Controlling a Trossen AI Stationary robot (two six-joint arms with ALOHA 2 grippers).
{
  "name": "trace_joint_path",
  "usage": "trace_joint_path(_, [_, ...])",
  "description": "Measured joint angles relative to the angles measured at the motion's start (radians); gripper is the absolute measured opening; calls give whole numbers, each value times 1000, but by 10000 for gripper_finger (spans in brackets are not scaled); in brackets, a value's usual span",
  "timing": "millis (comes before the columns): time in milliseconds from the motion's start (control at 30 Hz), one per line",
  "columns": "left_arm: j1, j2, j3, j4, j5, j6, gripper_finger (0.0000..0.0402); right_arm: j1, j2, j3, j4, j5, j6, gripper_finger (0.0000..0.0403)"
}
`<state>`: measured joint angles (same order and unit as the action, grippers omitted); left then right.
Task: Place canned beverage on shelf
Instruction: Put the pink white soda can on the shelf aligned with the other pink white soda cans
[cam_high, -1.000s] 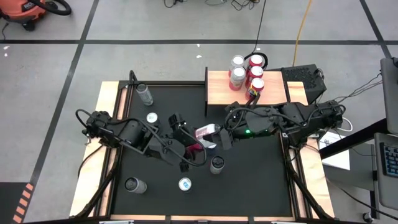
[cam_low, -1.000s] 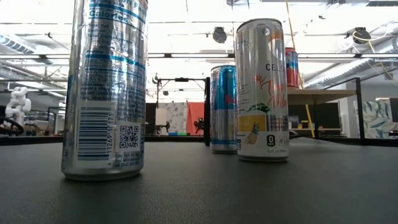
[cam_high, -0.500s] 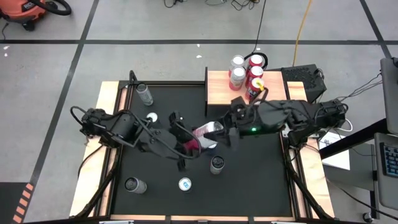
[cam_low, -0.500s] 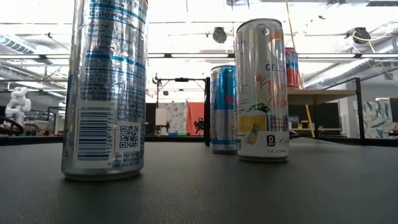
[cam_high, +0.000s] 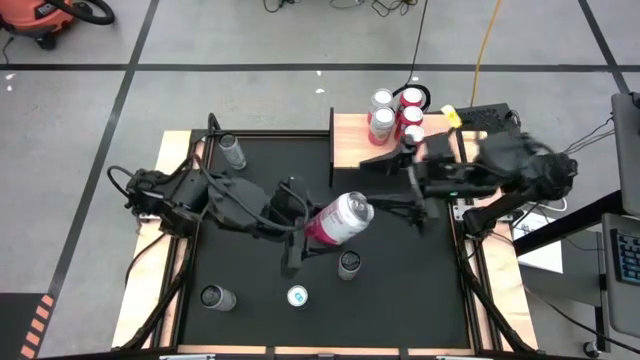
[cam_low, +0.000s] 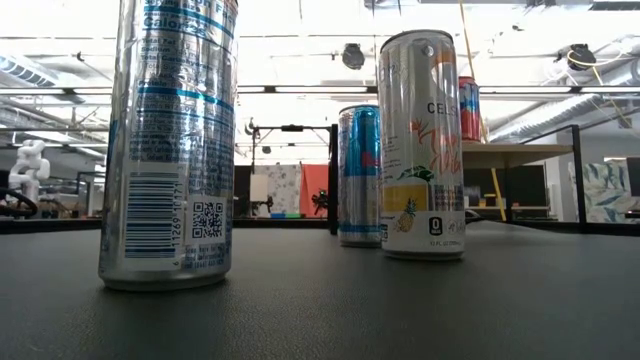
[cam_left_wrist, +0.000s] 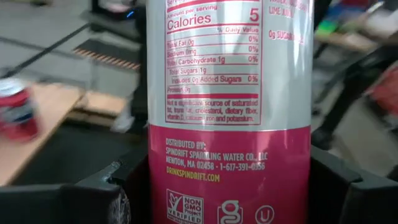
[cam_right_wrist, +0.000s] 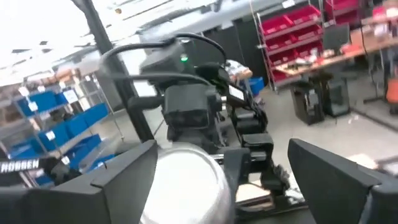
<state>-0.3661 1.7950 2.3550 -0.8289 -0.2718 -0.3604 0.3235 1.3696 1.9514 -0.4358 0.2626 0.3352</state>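
My left gripper holds a pink-and-white can above the middle of the black table. In the left wrist view the can fills the picture between the two fingers. My right gripper stands open just to the can's right. In the right wrist view the can's silver top shows between its spread fingers; I cannot tell whether they touch it. The shelf, a light-wood board at the table's far edge, carries several red and silver cans. My left gripper pinches the can's pink lower part, near its bottom end, between its two fingers. The fingers come roughly level from the table's left and lie across the can. The can is lifted clear of the table, tilted with its silver top toward the right gripper.
Several loose cans stand on the black table: at the far left, left of middle, and three near the front. In the low view three of them stand upright before the shelf.
My left gripper has risen and tipped up with the pink can, which now stands higher and steeper, its silver top showing. My right gripper has come off the can, rolled, and drawn back up and toward the table's right edge.
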Motion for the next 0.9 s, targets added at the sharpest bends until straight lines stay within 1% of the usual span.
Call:
trace_joint_path(67, [11,0,0,85,38,-1,281,6,-25,0,-33,-1,-40,338])
trace_joint_path(200, [41,-1,0,263,80,0,281,6,-49,0,-85,2,-70,338])
trace_joint_path(367, [89,-1,0,391,115,5,281,2,-38,0,-51,3,-102,338])
trace_joint_path(533, [143,2,0,445,195,26,281,-11,-15,0,38,1,-117,338])
trace_joint_path(733, [203,5,0,478,332,26,281,-54,-15,0,95,-1,-108,339])
trace_joint_path(833, [228,4,1,482,352,26,281,-67,-15,0,116,-7,-97,342])
trace_joint_path(900, [241,4,1,482,355,26,281,-83,-14,0,133,-58,-96,344])
